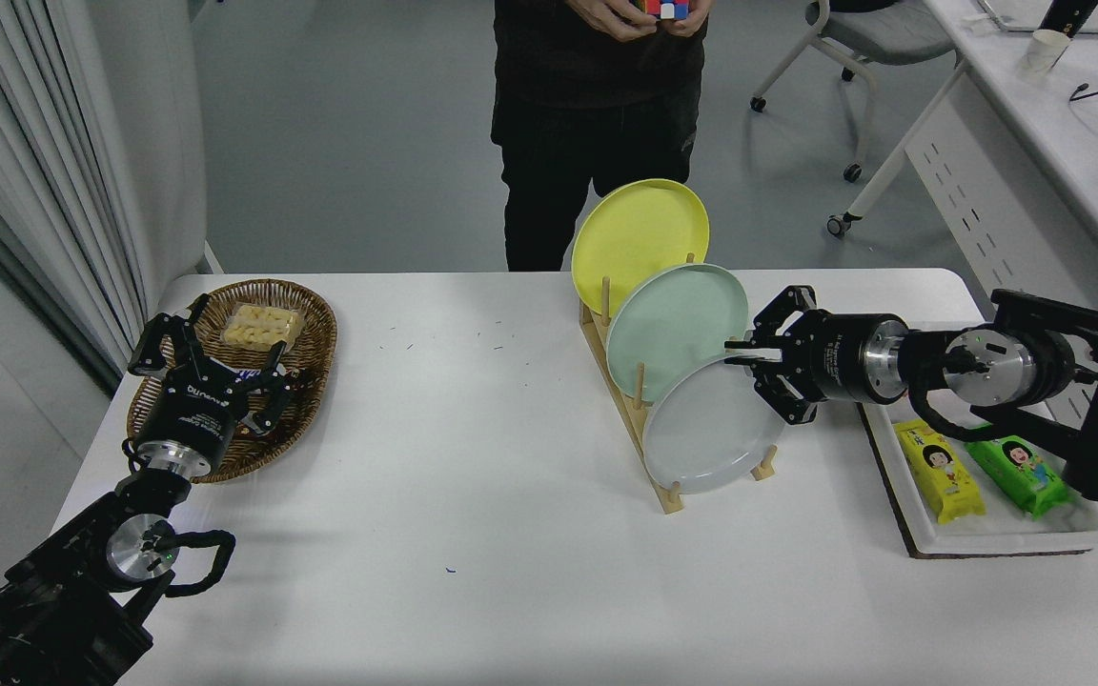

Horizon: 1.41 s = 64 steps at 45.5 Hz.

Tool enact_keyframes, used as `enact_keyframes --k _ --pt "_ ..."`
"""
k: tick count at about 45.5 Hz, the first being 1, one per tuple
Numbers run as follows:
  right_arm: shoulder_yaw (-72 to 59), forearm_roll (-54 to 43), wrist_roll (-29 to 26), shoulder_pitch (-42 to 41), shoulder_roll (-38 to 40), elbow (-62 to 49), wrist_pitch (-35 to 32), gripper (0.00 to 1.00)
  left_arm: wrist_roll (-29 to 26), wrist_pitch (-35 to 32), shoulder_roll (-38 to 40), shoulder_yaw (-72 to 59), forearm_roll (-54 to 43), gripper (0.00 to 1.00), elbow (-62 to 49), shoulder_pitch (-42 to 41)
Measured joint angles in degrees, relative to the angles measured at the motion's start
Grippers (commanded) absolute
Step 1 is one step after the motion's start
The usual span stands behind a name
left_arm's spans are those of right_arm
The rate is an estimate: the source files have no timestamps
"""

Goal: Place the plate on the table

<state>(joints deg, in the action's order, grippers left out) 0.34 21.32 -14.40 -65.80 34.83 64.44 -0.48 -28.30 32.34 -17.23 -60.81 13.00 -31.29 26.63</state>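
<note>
The pale grey plate (706, 433) leans in the front slot of a wooden rack (649, 457) on the white table (473, 495). Behind it in the same rack stand a mint-green plate (673, 324) and a yellow plate (635, 233). My right gripper (742, 353) reaches in from the right, level with the grey plate's upper right rim, and its fingers are pinched together on that rim. The plate still rests in the rack. At the lower left my left gripper (215, 367) stays parked, open, over a wicker basket.
The wicker basket (311, 333) at the left holds a pack of snacks. A white tray (987, 538) at the right edge carries a yellow and a green packet. A person stands at the far side handling a colourful cube (663, 8).
</note>
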Motion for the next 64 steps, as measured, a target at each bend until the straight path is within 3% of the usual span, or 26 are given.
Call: enact_keyframes --k 64 --pt "-0.29 0.82 -0.01 -0.23 0.31 0.15 -0.71 0.01 0.00 0.00 0.00 -0.02 0.00 0.98 0.00 0.00"
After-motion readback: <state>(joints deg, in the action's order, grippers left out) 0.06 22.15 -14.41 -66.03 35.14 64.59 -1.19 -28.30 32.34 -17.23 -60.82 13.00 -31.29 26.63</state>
